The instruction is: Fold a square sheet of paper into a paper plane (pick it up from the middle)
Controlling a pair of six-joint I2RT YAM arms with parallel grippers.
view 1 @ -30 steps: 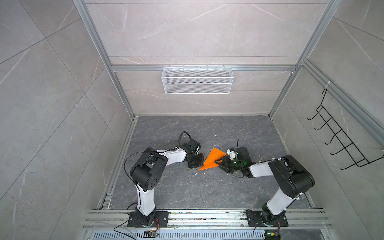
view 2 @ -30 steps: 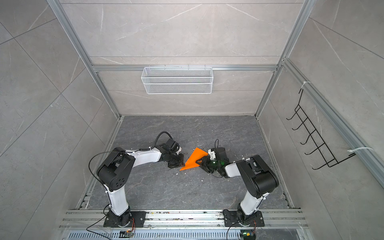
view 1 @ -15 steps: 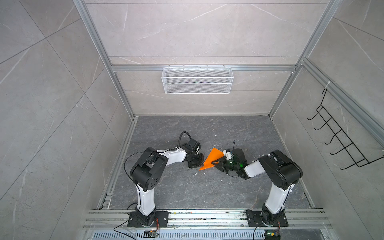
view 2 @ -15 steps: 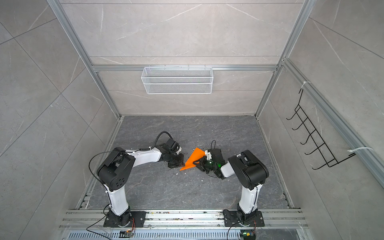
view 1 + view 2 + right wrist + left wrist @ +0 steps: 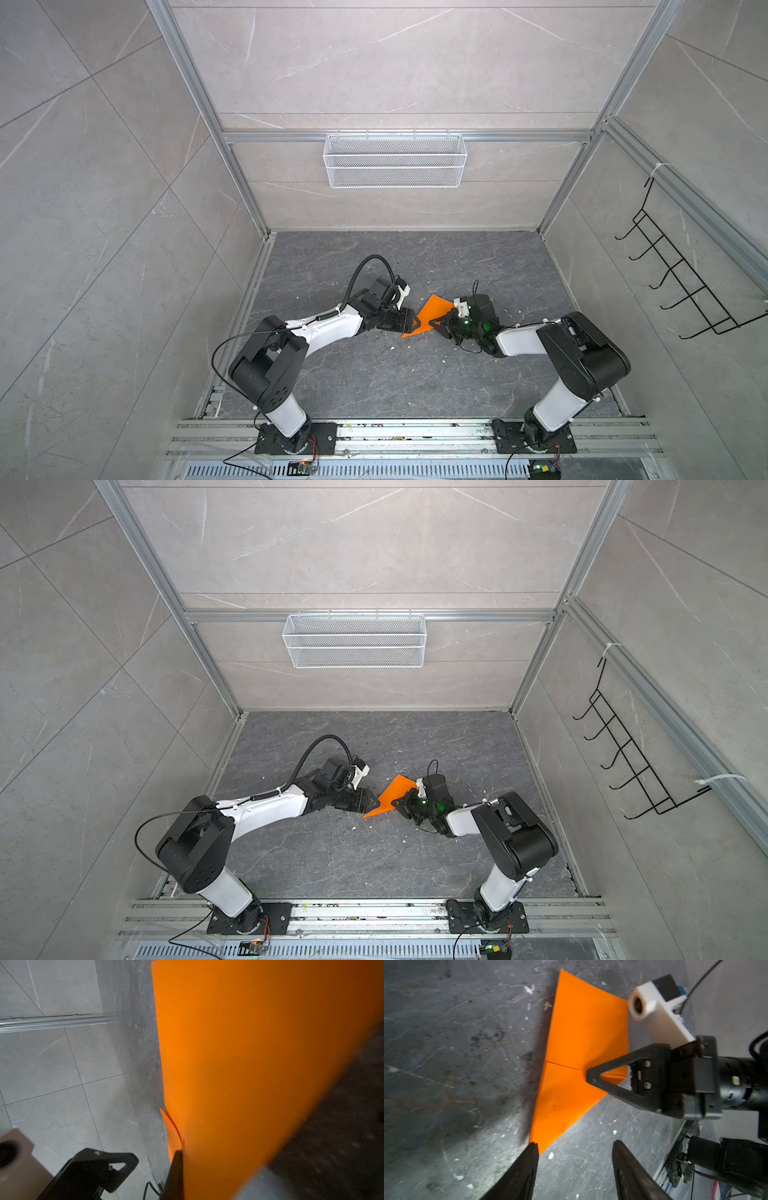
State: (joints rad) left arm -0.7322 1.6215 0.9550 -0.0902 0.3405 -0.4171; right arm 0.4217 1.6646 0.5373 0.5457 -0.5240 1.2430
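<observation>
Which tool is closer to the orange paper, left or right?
Right. The right tool is shut on the orange paper at its centre seam. The left tool is open, one finger at the paper's pointed tip.

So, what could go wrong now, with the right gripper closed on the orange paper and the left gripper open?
1. The right gripper pinches the orange paper only at the crease, near its middle; if pulled, it might slip out or tear.
2. The open left gripper has one finger at the paper's pointed corner; moving forward could crumple that tip.
</observation>
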